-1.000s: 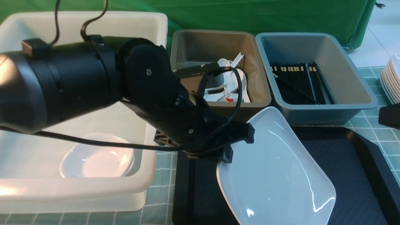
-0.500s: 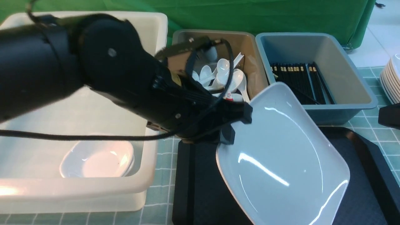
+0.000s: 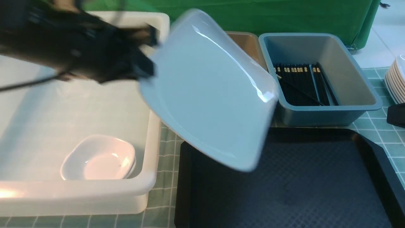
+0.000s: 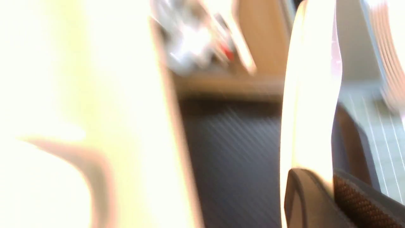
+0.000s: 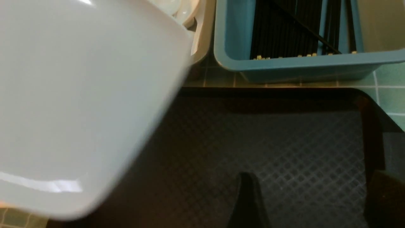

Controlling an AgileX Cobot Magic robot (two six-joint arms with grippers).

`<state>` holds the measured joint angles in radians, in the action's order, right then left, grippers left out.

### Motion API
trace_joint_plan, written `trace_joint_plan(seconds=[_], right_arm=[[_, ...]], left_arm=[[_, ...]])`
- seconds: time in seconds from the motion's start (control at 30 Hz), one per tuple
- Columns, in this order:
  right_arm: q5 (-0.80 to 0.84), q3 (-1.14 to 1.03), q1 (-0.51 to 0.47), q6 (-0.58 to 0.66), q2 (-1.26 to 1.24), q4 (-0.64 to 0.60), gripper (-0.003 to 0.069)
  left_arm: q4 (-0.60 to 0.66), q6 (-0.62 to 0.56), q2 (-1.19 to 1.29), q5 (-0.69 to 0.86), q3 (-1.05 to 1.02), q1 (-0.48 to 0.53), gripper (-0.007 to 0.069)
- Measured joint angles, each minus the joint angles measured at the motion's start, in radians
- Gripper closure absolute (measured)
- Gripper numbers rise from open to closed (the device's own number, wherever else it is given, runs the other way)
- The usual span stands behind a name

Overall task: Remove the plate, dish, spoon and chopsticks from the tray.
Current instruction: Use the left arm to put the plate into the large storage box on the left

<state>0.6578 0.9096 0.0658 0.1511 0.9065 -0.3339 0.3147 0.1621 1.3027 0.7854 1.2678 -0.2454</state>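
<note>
My left gripper point(image 3: 148, 52) is shut on the rim of the large white square plate point(image 3: 208, 91) and holds it tilted in the air, over the gap between the white tub point(image 3: 152, 148) and the black tray point(image 3: 284, 183). The left wrist view shows the plate edge-on point(image 4: 311, 95) between the pads point(image 4: 303, 196). The plate also shows at the left of the right wrist view point(image 5: 79, 95). The tray floor is bare. A small white dish point(image 3: 98, 160) lies in the white tub. Black chopsticks point(image 3: 300, 84) lie in the blue-grey tub point(image 3: 319, 115). The spoon is hidden behind the plate. My right gripper point(image 5: 310, 202) is open above the tray.
A grey-brown tub point(image 3: 250, 44) stands behind the plate, mostly hidden; blurred spoons show in it in the left wrist view point(image 4: 196, 44). A stack of white dishes point(image 3: 397, 82) stands at the far right. The right arm point(image 3: 397, 115) sits at the right edge.
My left gripper has lifted the plate off the tray and swung it up and left toward the white tub. The tray floor now shows bare. The right arm has not moved.
</note>
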Motion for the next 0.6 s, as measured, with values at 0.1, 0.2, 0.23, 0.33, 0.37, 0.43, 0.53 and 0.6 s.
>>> trace_joint_plan(seconds=[0.1,0.2,0.23,0.33,0.37,0.43,0.53,0.6], right_arm=[[0.000,0.001,0.000,0.000,-0.009,0.000,0.0157],[0.000,0.001,0.000,0.000,-0.010,0.000,0.0158],[0.000,0.001,0.000,0.000,-0.010,0.000,0.0158],[0.000,0.001,0.000,0.000,-0.010,0.000,0.0159],[0.000,0.001,0.000,0.000,-0.010,0.000,0.0159],[0.000,0.001,0.000,0.000,-0.010,0.000,0.0159],[0.000,0.001,0.000,0.000,-0.010,0.000,0.0159],[0.000,0.001,0.000,0.000,-0.010,0.000,0.0159]], left_arm=[[0.043,-0.082,-0.013,0.025,0.033,0.196,0.0594],[0.124,-0.176,-0.004,0.033,0.070,0.371,0.0594],[0.176,-0.233,0.006,0.035,0.086,0.450,0.0594],[0.326,-0.369,0.058,0.035,0.115,0.619,0.0594],[0.359,-0.399,0.083,0.034,0.119,0.658,0.0594],[0.383,-0.427,0.140,0.023,0.122,0.701,0.0594],[0.387,-0.465,0.230,0.006,0.122,0.727,0.0594],[0.411,-0.508,0.287,-0.001,0.122,0.729,0.0592]])
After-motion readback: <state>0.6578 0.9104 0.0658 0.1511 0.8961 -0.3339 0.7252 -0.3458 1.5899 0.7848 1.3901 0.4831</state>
